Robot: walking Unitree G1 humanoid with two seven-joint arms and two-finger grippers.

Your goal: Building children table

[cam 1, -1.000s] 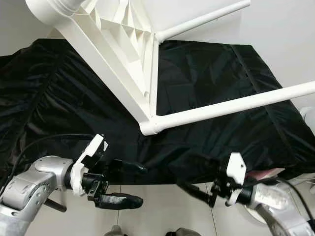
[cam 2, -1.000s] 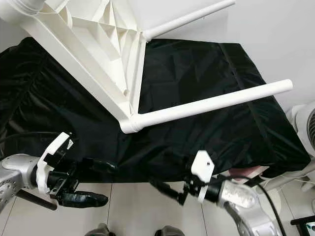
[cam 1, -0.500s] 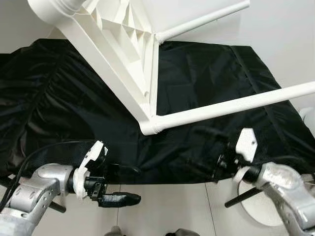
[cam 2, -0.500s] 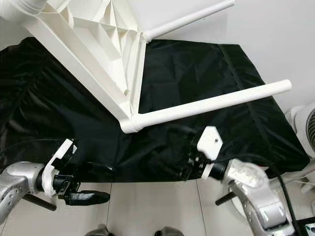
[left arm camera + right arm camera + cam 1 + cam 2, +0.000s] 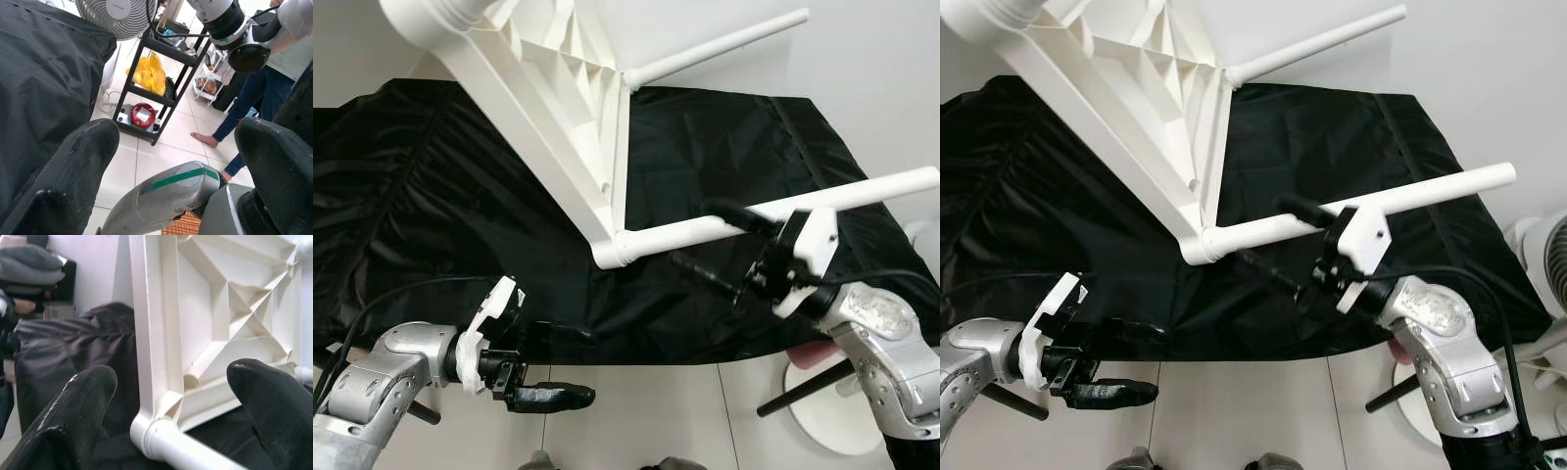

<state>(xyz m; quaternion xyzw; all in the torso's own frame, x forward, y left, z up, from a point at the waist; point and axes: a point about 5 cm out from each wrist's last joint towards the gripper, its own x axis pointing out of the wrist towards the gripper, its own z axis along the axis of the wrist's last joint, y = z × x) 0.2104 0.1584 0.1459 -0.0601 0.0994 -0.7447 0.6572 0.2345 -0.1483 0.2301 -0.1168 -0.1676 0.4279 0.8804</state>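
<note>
The white children's table (image 5: 558, 88) lies tilted on its side on a black cloth, ribbed underside towards me. One white leg (image 5: 862, 191) runs right from the near corner socket (image 5: 612, 250); a second leg (image 5: 724, 49) points to the back right. My right gripper (image 5: 690, 233) is open with one black finger above and one below the near leg, close to the socket. The right wrist view shows that socket (image 5: 151, 431) between its fingers (image 5: 83, 406). My left gripper (image 5: 578, 365) hangs open and holds nothing, low at the cloth's front edge.
The black cloth (image 5: 431, 196) covers the whole work surface and drapes over its front edge above a tiled floor. A white fan (image 5: 1552, 255) stands at the right. The left wrist view shows a fan (image 5: 117, 14), a black shelf cart (image 5: 161, 73) and a person's legs (image 5: 254, 93).
My right gripper has risen from below the cloth's front edge up to the table's near leg. The left gripper has stayed low and barely moved.
</note>
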